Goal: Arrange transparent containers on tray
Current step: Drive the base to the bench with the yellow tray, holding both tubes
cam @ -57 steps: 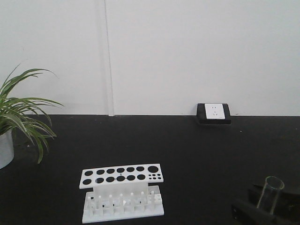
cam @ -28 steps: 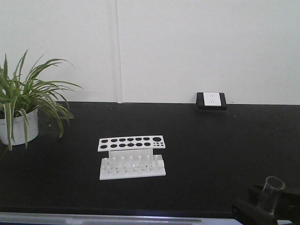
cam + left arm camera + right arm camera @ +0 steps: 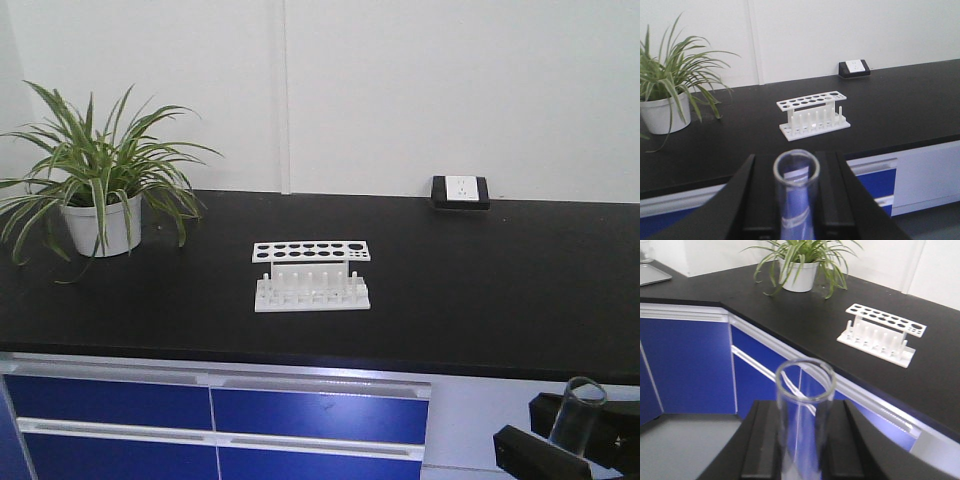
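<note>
Each gripper holds one transparent container, a clear glass test tube. In the left wrist view the tube [image 3: 796, 200] stands upright with its rim toward the camera, and my left gripper [image 3: 796, 167] is shut on it. The right wrist view shows another tube [image 3: 804, 435] clamped the same way in my right gripper [image 3: 805, 412]. In the front view that tube [image 3: 577, 410] and the right gripper [image 3: 560, 445] sit at the lower right, in front of the counter. The tray is at the top left of the right wrist view.
A white rack with black round holes [image 3: 311, 275] stands on the black counter [image 3: 500, 290], some way ahead of both grippers. A potted plant [image 3: 100, 195] is at the far left, a wall socket [image 3: 460, 191] at the back. Blue drawers [image 3: 215, 410] run below the counter edge.
The whole view has pulled back from the counter: the rack looks smaller and farther, the blue drawers have come into view. The tube stays in the right gripper.
</note>
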Motion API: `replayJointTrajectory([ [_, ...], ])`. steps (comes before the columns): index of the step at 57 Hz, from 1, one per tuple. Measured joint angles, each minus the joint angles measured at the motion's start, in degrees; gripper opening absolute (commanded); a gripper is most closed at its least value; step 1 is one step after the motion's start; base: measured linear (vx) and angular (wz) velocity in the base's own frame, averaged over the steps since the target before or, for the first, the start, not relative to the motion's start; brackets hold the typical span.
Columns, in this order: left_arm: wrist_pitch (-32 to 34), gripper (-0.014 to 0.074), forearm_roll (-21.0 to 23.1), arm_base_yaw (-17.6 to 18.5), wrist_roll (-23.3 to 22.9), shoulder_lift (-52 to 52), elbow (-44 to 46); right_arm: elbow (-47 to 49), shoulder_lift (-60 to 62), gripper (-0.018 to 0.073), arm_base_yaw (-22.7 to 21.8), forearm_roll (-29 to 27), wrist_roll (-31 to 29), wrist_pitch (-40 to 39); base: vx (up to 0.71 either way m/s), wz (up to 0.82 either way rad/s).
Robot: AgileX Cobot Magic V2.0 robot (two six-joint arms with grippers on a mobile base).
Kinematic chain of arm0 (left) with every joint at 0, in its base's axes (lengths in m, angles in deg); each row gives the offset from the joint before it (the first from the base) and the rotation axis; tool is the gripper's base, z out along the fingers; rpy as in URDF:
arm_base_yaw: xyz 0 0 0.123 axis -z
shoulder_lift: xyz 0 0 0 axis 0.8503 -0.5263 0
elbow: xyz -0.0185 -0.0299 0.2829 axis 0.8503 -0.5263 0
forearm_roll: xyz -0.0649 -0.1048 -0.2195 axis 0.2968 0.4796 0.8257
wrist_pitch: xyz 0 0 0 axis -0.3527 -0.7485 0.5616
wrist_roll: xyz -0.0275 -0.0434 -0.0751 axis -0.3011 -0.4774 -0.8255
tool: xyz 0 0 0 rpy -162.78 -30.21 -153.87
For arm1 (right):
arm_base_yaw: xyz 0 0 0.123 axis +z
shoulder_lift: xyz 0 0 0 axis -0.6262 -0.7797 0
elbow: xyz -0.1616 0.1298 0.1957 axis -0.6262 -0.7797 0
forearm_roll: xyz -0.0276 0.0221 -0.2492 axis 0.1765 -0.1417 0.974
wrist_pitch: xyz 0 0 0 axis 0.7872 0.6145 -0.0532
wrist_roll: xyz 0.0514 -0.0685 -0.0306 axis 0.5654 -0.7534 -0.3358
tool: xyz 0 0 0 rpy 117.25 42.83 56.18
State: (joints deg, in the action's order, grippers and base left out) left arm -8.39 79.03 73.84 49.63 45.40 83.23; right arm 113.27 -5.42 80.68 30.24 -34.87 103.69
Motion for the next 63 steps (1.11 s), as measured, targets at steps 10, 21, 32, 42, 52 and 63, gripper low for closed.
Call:
replayJointTrajectory([
  [10,0.0,0.0069,0.0,0.0,0.0,0.0,0.0,0.0,0.0,-0.0011,0.0,0.0,0.0,0.0,-0.34,0.14],
  [21,0.0,0.0069,0.0,0.0,0.0,0.0,0.0,0.0,0.0,-0.0012,0.0,0.0,0.0,0.0,-0.31,0.17],
  [32,0.0,0.0069,0.0,0.0,0.0,0.0,0.0,0.0,0.0,-0.0011,0.0,0.0,0.0,0.0,-0.31,0.23],
  [42,0.0,0.0069,0.0,0.0,0.0,0.0,0.0,0.0,0.0,-0.0011,0.0,0.0,0.0,0.0,-0.28,0.29],
  [52,0.0,0.0069,0.0,0.0,0.0,0.0,0.0,0.0,0.0,-0.0011,0.0,0.0,0.0,0.0,-0.21,0.37],
  [63,0.0,0.0069,0.0,0.0,0.0,0.0,0.0,0.0,0.0,-0.0011,0.0,0.0,0.0,0.0,-0.14,0.48],
])
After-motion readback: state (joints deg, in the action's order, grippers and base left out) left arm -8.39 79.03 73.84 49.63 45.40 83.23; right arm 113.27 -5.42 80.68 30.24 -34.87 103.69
